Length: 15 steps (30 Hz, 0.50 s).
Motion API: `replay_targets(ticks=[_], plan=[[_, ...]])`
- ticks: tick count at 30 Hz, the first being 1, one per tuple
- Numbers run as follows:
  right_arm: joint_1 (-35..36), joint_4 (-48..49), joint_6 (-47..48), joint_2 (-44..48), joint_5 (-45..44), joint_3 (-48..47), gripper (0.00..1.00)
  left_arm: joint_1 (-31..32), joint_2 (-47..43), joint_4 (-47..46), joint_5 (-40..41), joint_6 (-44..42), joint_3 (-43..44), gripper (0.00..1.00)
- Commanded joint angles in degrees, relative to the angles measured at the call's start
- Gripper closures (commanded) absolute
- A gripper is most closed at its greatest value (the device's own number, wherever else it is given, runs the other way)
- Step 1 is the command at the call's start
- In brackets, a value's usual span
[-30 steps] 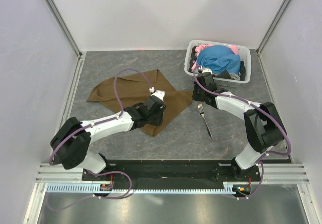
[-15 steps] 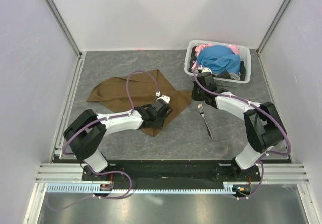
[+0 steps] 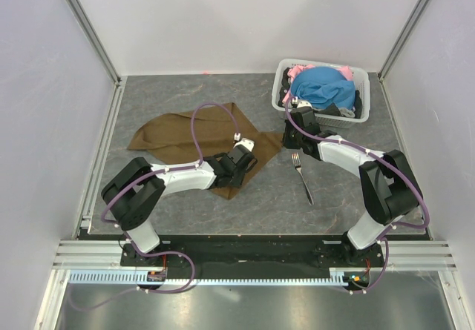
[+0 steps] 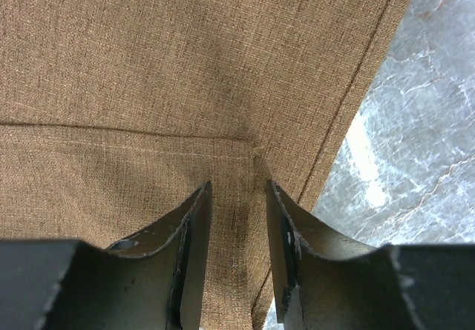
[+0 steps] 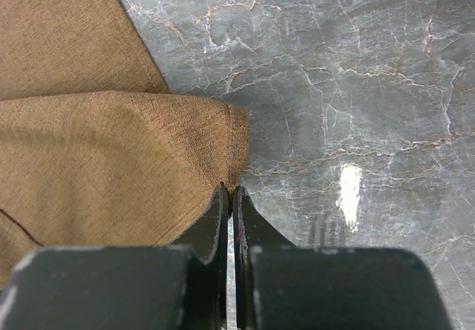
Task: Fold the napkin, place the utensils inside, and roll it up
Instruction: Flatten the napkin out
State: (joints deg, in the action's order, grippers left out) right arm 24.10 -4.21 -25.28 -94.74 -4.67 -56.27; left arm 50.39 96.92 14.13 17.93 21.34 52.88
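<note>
The brown napkin (image 3: 193,133) lies partly folded on the grey table, its right corner pointing at the right arm. My left gripper (image 3: 243,159) is open and low over the napkin's near right part; in the left wrist view its fingers (image 4: 194,230) straddle flat cloth (image 4: 148,63) just below a hem seam, close to the cloth's right edge. My right gripper (image 3: 289,133) is shut on the napkin's right corner (image 5: 230,133), pinched at the tips (image 5: 231,190). The silver fork (image 3: 301,174) lies on the table just right of the napkin, tines away from me; its tines (image 5: 326,233) show faintly.
A white basket (image 3: 358,117) at the back right holds blue (image 3: 323,85) and pink (image 3: 300,70) clothes, just behind the right gripper. White walls enclose the table on three sides.
The left arm has swung its elbow right and carried its gripper a little right and farther along the napkin. The right arm, napkin corner and fork have not moved.
</note>
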Motion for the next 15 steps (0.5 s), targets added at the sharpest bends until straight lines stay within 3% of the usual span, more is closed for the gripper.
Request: replay_targets(ticks=[1, 15], plan=[[-0.19, 1.57, -0.47, -0.27, 0.8, 0.37, 1.0, 0.41, 0.2, -3.32, 2.45, -1.39, 1.08, 0.59], [-0.19, 1.4, -0.47, -0.89, 1.41, 0.02, 1.0, 0.32, 0.89, -5.78, 3.86, -1.21, 1.52, 0.63]])
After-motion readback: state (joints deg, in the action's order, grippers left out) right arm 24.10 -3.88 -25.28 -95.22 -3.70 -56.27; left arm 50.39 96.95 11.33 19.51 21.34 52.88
